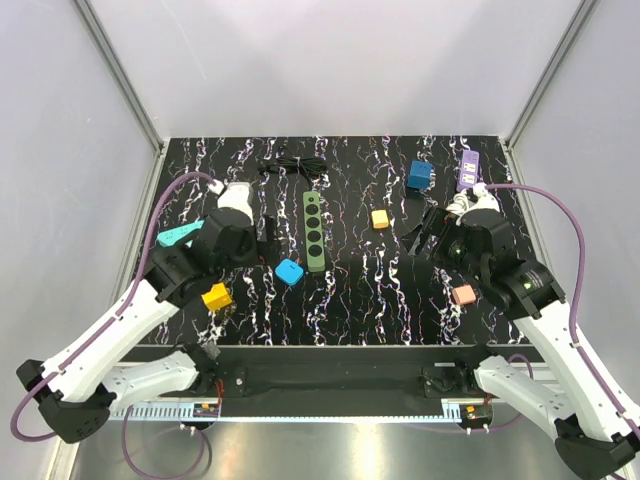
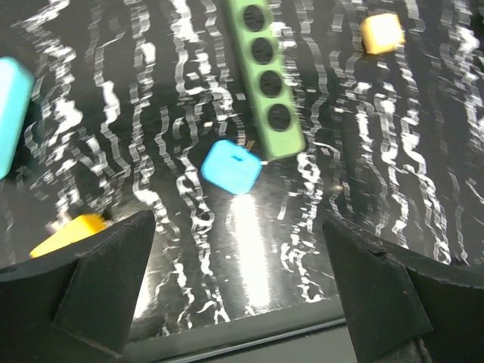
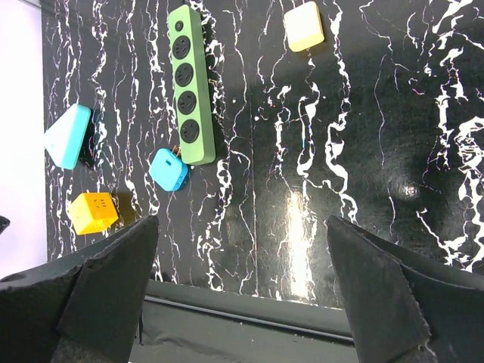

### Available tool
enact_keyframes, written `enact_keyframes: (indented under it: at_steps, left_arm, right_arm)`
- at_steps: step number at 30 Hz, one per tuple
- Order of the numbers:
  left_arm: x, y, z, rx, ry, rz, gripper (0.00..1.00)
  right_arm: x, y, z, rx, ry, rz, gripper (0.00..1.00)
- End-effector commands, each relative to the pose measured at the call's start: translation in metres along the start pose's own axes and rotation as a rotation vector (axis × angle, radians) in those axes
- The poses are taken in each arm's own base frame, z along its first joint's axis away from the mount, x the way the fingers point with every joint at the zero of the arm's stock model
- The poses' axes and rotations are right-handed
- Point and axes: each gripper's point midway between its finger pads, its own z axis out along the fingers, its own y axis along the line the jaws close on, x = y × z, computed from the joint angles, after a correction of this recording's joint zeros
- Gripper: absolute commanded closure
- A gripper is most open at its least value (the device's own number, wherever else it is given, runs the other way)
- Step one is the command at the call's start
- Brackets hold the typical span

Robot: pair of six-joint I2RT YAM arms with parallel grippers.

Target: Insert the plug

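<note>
Jaws: left jaws spread wide, empty; right jaws likewise, both hanging above the counter.

Black white-veined counter [image 1: 350, 310]: carries all items.

Green plastic four-socket power strip [image 1: 314, 231]: flat, central, sockets upward and vacant.

Light-blue cube plug [image 1: 289, 272]: loose, just beside the strip's near end, not inserted; probably the task piece.

Yellow plastic cube [image 1: 217, 297]: near the left arm.

Risks: similar cubes invite a wrong pick; the loose strip may slide under pressure; misaligned prongs could jam.

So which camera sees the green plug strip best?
The right wrist view: the green power strip is whole, big and sharp, all four sockets clear. The top external view shows the strip whole but small; the left wrist view is blurry and cuts off its far end.
</note>
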Motion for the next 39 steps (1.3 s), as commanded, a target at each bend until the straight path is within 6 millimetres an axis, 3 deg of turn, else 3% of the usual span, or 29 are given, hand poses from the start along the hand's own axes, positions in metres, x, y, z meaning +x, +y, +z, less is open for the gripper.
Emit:
enact_keyframes:
  at_steps: [1,4,5,7,11,15,22,28,31,36,39]
  left_arm:
    - [-0.007,0.026,0.001,-0.120,-0.019,-0.072,0.01]
    - [0.007,0.062,0.012,-0.250,0.046,-0.176,0.01]
    - [0.016,0.085,0.018,-0.319,0.073,-0.226,0.01]
    - [0.036,0.099,0.027,-0.345,0.152,-0.269,0.01]
    - [0.049,0.149,0.030,-0.510,0.185,-0.346,0.01]
    - [0.070,0.176,0.036,-0.613,0.226,-0.442,0.01]
    - [0.114,0.167,0.062,-0.529,0.393,-0.508,0.01]
    - [0.146,0.163,0.077,-0.521,0.479,-0.560,0.01]
    - [0.157,0.163,0.081,-0.534,0.507,-0.578,0.07]
    - [0.160,0.155,0.089,-0.481,0.510,-0.602,0.15]
    - [0.168,0.152,0.090,-0.463,0.522,-0.610,0.48]
  right_arm:
    - [-0.007,0.000,-0.002,0.001,-0.030,0.000,0.00]
    - [-0.007,-0.004,-0.002,0.011,-0.049,0.016,0.00]
    - [-0.005,-0.006,-0.002,0.012,-0.048,0.021,0.00]
    - [-0.006,-0.003,-0.004,-0.010,-0.059,0.027,0.00]
    - [-0.001,0.001,-0.004,-0.049,-0.055,0.042,0.00]
    - [0.005,0.001,-0.002,-0.062,-0.041,0.049,0.00]
    - [0.018,-0.001,0.007,-0.068,0.007,0.059,0.00]
    - [0.016,0.003,0.009,-0.077,0.006,0.053,0.00]
    - [0.014,0.005,0.007,-0.084,0.002,0.037,0.00]
    - [0.014,0.006,0.003,-0.099,-0.003,0.038,0.00]
    - [0.018,0.004,0.004,-0.098,0.006,0.051,0.00]
